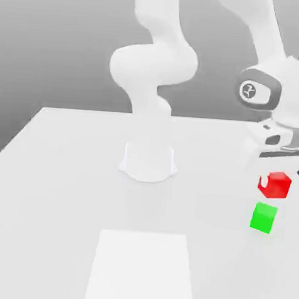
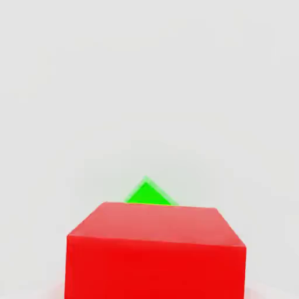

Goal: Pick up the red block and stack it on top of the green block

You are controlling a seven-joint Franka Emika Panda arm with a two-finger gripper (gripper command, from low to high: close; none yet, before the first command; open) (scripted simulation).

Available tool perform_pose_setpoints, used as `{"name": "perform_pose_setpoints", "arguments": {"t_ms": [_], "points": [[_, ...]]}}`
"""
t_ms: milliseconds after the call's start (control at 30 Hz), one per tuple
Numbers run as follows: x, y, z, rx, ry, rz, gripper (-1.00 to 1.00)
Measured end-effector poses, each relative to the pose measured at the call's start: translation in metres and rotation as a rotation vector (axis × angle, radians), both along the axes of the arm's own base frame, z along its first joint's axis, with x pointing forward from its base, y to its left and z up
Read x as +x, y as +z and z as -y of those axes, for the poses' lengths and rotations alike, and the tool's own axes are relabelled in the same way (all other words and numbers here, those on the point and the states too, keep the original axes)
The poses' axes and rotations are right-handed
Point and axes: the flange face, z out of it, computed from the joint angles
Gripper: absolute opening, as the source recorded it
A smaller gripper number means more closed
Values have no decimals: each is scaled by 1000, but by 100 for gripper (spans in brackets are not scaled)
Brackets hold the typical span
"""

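The red block [image 1: 275, 185] is in my grasp, lifted clear of the white table [image 1: 61, 190] and hanging just above the green block [image 1: 263, 218], which sits alone on the tabletop near the exterior view's right edge. My gripper [image 1: 274, 176] is clamped shut on the red block, fingers pinching its sides so its underside stays free to meet the green one. From my hand view the red block [image 2: 156, 252] sits close and large, with a corner of the green block [image 2: 147, 194] peeking out beyond its top edge; I judge I'm over the target but not yet squarely centred, and the two cubes look turned relative to each other. I'm holding it high so it doesn't knock the green block sideways while I line up. There are no containers here; a paler square patch [image 1: 142, 269] marks the table's near side.
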Motion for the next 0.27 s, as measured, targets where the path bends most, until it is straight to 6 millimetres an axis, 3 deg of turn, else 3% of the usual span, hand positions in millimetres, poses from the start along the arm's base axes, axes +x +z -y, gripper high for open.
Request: {"name": "perform_pose_setpoints", "arguments": {"t_ms": [167,200,267], "points": [[-3,-32,1,1,5,-5,-100],[-5,-37,1,2,6,-7,100],[-5,-37,1,2,6,-7,100]]}}
